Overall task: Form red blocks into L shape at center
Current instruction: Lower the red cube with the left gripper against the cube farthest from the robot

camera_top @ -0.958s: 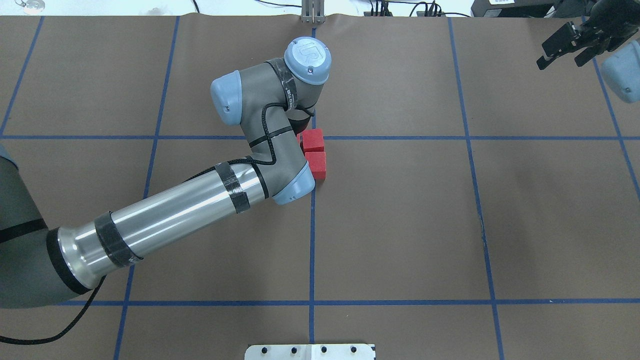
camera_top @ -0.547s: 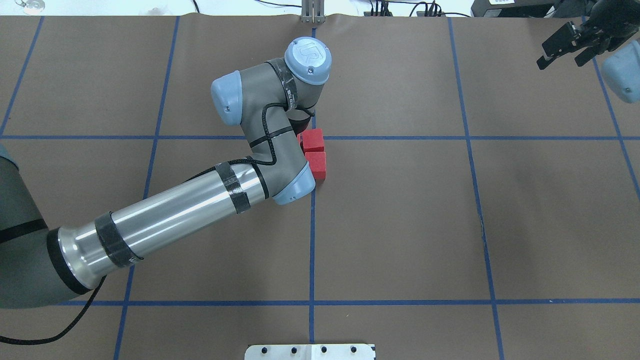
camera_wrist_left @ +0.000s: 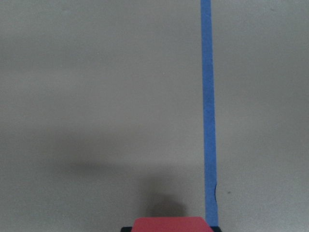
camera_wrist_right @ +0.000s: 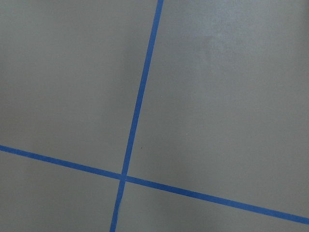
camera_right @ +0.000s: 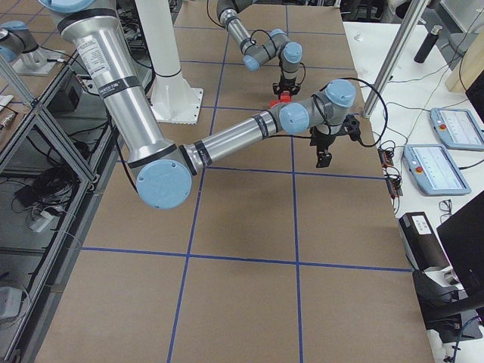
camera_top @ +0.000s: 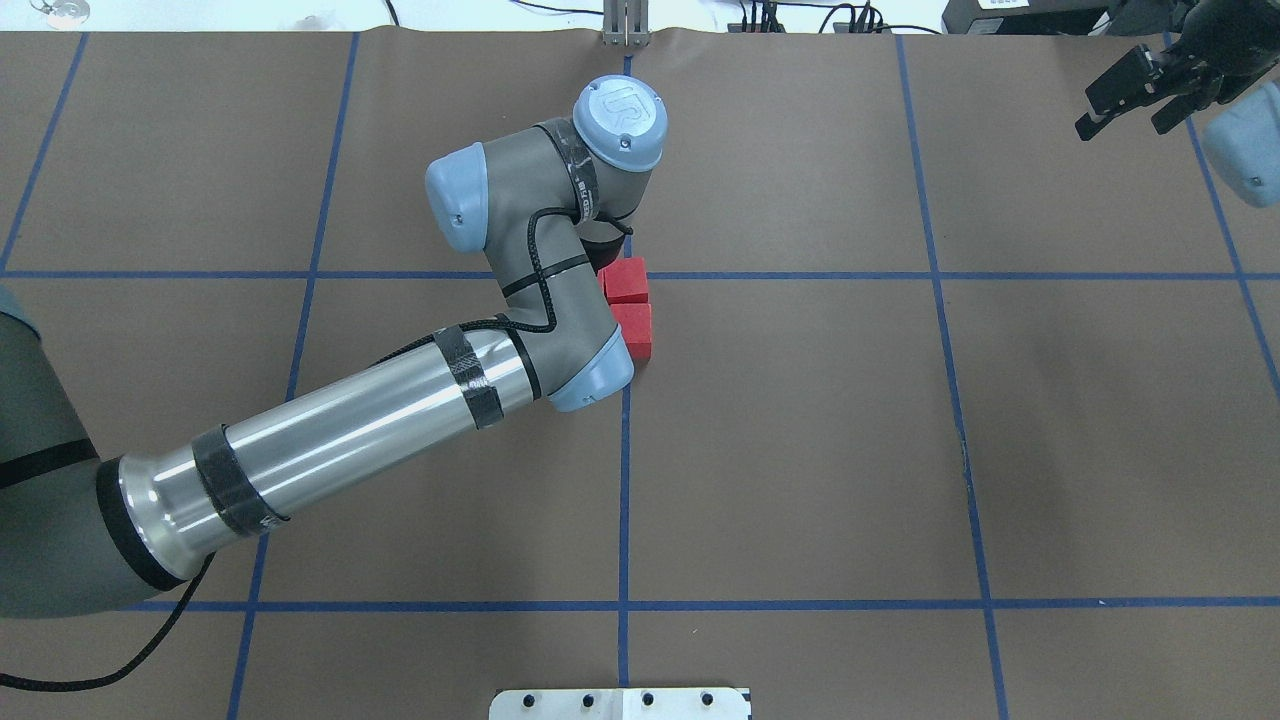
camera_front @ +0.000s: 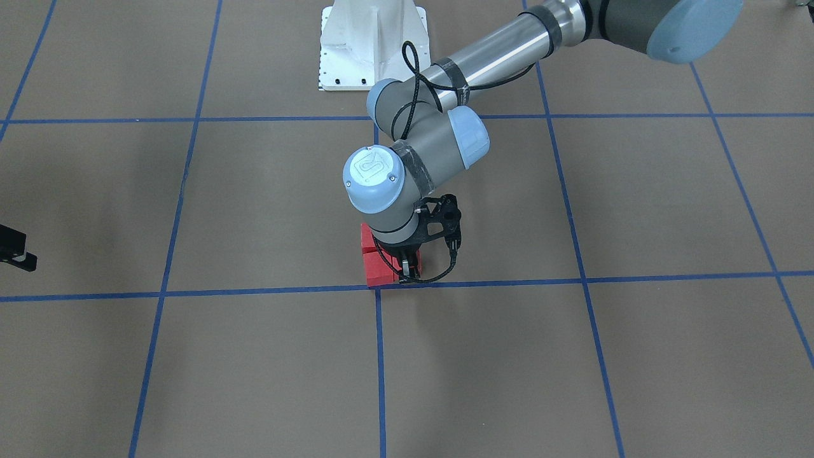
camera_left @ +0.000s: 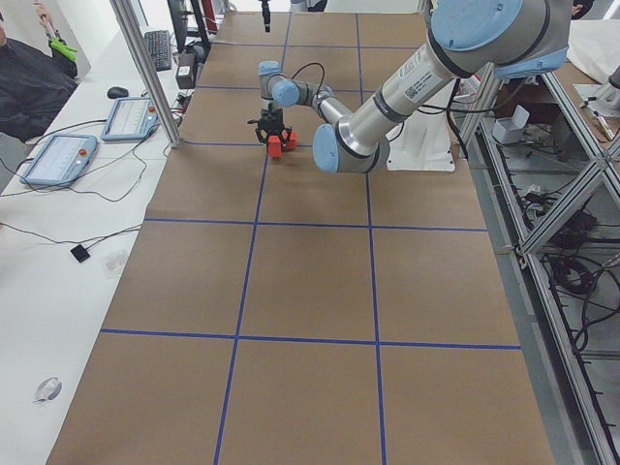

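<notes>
Brown gridded table (camera_front: pixel 572 381) — left gripper (camera_front: pixel 409 273) clamps one red block (camera_front: pixel 413 258) beside two others (camera_front: pixel 380 272).

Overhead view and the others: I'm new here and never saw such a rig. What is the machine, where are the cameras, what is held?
Two robot arms work at a brown table gridded with blue tape. One camera looks down from behind the robot, one faces it, two watch from the table's ends, one rides each wrist. The left gripper is down at the red blocks at the center crossing; one block shows right under its wrist camera, though whether it is clamped is unclear. The right gripper hangs open, empty, aside.
</notes>
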`<move>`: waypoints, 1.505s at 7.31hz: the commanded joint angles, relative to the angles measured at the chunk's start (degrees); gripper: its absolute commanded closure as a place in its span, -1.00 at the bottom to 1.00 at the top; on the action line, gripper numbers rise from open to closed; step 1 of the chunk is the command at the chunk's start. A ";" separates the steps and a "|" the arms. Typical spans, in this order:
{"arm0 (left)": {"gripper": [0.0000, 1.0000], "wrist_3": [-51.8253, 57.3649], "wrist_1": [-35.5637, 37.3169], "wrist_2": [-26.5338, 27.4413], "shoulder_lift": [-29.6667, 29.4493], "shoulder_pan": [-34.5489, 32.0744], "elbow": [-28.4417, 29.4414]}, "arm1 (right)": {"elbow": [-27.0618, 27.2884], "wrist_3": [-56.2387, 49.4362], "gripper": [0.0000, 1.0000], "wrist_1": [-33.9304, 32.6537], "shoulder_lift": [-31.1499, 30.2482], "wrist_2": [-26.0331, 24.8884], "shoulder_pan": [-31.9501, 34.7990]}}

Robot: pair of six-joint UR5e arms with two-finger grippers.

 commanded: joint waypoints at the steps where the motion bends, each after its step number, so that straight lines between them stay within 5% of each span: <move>1: 0.05 0.07 0.00 0.00 -0.01 0.04 0.00 | 0.07 0.06 -0.99 0.00 -0.11 -0.01 0.00; 2: -0.08 0.08 0.00 0.00 0.07 0.04 0.00 | -0.01 0.06 -0.99 0.00 -0.11 -0.01 0.00; 4: -0.99 0.16 0.17 0.00 0.08 0.13 0.35 | -0.10 0.15 -0.99 0.00 -0.11 -0.10 0.00; 11: -1.00 0.16 0.18 0.00 0.08 0.39 0.35 | -0.28 0.15 -0.99 0.00 -0.11 -0.10 0.00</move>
